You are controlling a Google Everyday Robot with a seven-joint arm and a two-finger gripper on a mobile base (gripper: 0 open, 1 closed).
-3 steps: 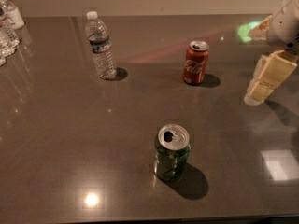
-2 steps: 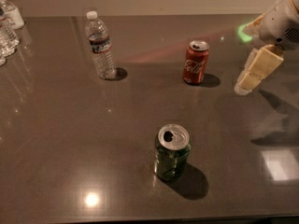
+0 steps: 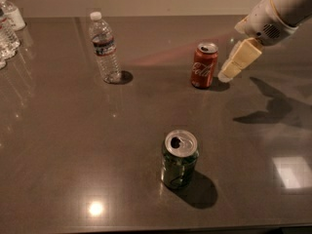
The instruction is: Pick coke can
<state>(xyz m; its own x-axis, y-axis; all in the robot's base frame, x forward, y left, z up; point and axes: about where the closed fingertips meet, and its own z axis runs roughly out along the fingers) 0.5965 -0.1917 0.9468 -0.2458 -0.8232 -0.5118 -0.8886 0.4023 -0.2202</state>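
Note:
The coke can is red with white script and a silver top. It stands upright on the dark table, right of centre at the back. My gripper comes in from the upper right on a white arm. Its cream fingers point down and to the left, just right of the coke can and a little apart from it. Nothing is held in it.
A green can with an open silver top stands near the front centre. A clear water bottle stands at the back left. More plastic bottles sit at the far left edge.
My gripper has moved left and slightly up toward the coke can, from well to its right to just beside it. The cans and bottle have not moved.

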